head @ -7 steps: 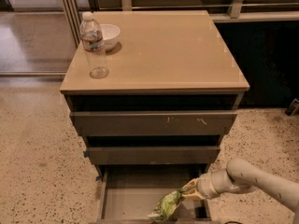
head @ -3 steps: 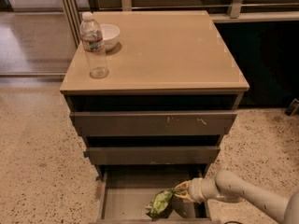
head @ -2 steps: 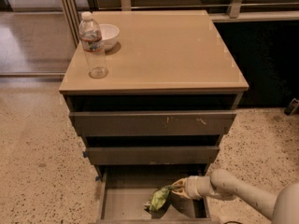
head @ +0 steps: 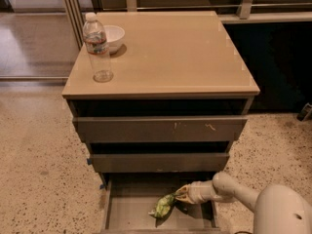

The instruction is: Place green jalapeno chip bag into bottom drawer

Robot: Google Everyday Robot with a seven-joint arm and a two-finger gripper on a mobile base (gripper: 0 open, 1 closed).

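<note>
1. The tool [head: 181, 194] sits low inside the bottom drawer [head: 127, 214], toward its right side, below the front right corner of the surface [head: 175, 52]; its tip meets the upper right end of the green jalapeno chip bag [head: 163, 206]; it is still clenched on the bag.
2. The bag lies tilted on the drawer's flat grey floor, about midway between the side walls; its print shows as green with pale patches, and no writing on it can be read.
3. The pale arm [head: 231, 191] reaches in from the lower right, passing over the drawer's right wall.
4. The bottom drawer is pulled out; the middle drawer [head: 158, 162] and top drawer [head: 161, 129] above it stand out a little, the top one with scuff marks on its face.
5. A clear water bottle [head: 96, 48] stands upright near the left edge of the surface; its label shows red and blue print, unreadable; a white bowl [head: 114, 34] sits just behind it at the back left corner.
</note>
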